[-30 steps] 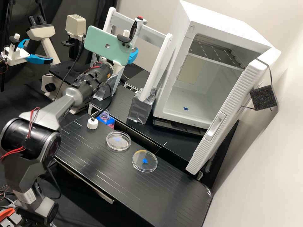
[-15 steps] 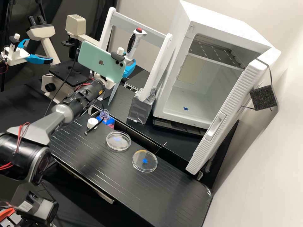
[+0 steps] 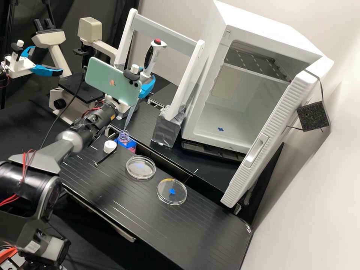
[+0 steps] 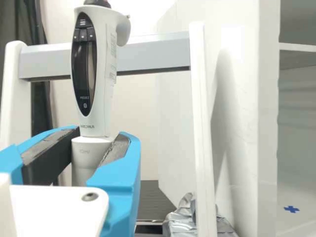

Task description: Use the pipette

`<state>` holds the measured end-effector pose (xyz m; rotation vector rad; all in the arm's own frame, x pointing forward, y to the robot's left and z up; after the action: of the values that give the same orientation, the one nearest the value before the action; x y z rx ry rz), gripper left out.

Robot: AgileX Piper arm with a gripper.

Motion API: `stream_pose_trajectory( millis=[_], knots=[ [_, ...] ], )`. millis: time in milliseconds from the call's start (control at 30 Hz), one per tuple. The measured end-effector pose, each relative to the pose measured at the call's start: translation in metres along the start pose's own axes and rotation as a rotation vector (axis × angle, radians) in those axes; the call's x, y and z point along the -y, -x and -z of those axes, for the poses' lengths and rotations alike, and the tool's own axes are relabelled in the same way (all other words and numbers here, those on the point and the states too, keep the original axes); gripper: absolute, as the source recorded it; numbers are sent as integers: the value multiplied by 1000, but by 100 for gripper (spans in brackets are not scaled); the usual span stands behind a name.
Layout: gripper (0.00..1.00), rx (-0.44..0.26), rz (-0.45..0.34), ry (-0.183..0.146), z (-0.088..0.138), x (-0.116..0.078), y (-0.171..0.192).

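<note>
Two round petri dishes (image 3: 140, 161) lie apart on the counter (image 3: 187, 232), and a white cap (image 3: 110, 146) sits near the open bottle (image 3: 124, 137), which stands by a bright blue holder (image 3: 132, 144). Behind the claw (image 3: 149, 84) rises a white frame (image 3: 165, 33), one upright standing between the pipette (image 3: 150, 60) and the open white cabinet (image 3: 258, 30); a microscope (image 3: 69, 99) is off to the other side. A phone (image 3: 112, 80) is mounted at the arm's end.

Compared with the earlier frames, the claw and pipette have come lower and closer to the bottle, and the loose cable end (image 3: 96, 165) has swung away from the cap. Dishes and cap have stayed put.

The pipette is upright, smooth white plastic with a dark oval panel and a red button; its slender, tapering tip (image 3: 128, 119) comes down at the bottle's mouth, though I can't tell whether it is inside. In the wrist view the claw (image 4: 101, 138) is closed around the pipette's lower body, dark pads (image 4: 118, 147) on either side. The dishes are clear and shallow, the counter black with fine parallel grooves, and crinkled silver tape (image 3: 168, 129) wraps the frame's foot.
</note>
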<state>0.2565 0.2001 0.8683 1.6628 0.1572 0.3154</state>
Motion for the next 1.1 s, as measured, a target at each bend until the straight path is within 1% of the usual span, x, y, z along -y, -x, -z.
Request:
stream_pose_trajectory(
  millis=[67,267,467,533,667,700,867,933,1000,1100],
  knots=[
    [0,5,-6,6,-4,3,0],
    [0,39,26,21,-16,14,3],
    [0,56,32,31,-26,20,11],
    [0,53,24,30,-29,22,14],
    [0,39,5,17,-32,27,20],
    [0,37,-1,20,-33,28,20],
    [0,13,-50,10,-38,34,23],
    [0,9,-57,12,-41,37,25],
    [0,4,-60,5,-42,40,26],
    [0,2,-60,11,-45,45,27]
  ],
)
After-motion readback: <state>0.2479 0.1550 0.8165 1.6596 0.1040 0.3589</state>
